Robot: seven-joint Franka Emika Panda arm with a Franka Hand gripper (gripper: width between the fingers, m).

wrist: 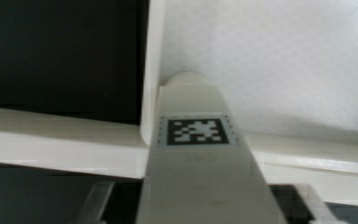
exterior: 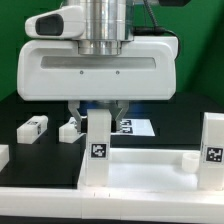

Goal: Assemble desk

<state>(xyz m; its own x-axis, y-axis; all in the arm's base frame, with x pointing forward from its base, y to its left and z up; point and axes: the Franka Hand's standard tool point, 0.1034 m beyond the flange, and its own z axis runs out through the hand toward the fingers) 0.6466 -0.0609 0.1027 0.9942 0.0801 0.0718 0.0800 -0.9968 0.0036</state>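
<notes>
- Fingers (exterior: 78,113), dark and short, hang straight down from the bulky glossy white housing (exterior: 95,68) at the end of the arm. The housing fills the upper part of the exterior view.
- The two fingers straddle the top of an upright square-section white plastic leg (exterior: 98,135), one on each side of it. From where I stand I cannot tell whether they press on the leg or stand just clear of it.
- That leg stands at a corner of the white plastic rectangular desk panel with a raised rim (exterior: 150,157), towards the exterior view's left. It carries a small black-and-white marker tag (exterior: 99,151) on the face turned to the camera.
- The wrist view looks down the same leg (wrist: 197,175), its tag (wrist: 197,131) about halfway down. The panel's rim (wrist: 60,135) runs away from the leg to one side.
- A second upright white leg (exterior: 212,130) stands at the panel's corner on the exterior view's right, well apart from the first. It has a tag (exterior: 213,155) of its own.
- The desk panel lies flat on the black tabletop (exterior: 45,160), nearest the exterior camera.
- Two loose white legs lie on the black tabletop behind the panel: one towards the exterior view's left (exterior: 33,127), the other (exterior: 70,130) just beside the held-over leg.
- The marker board (exterior: 137,127) lies flat farther back, partly hidden by the first leg.
</notes>
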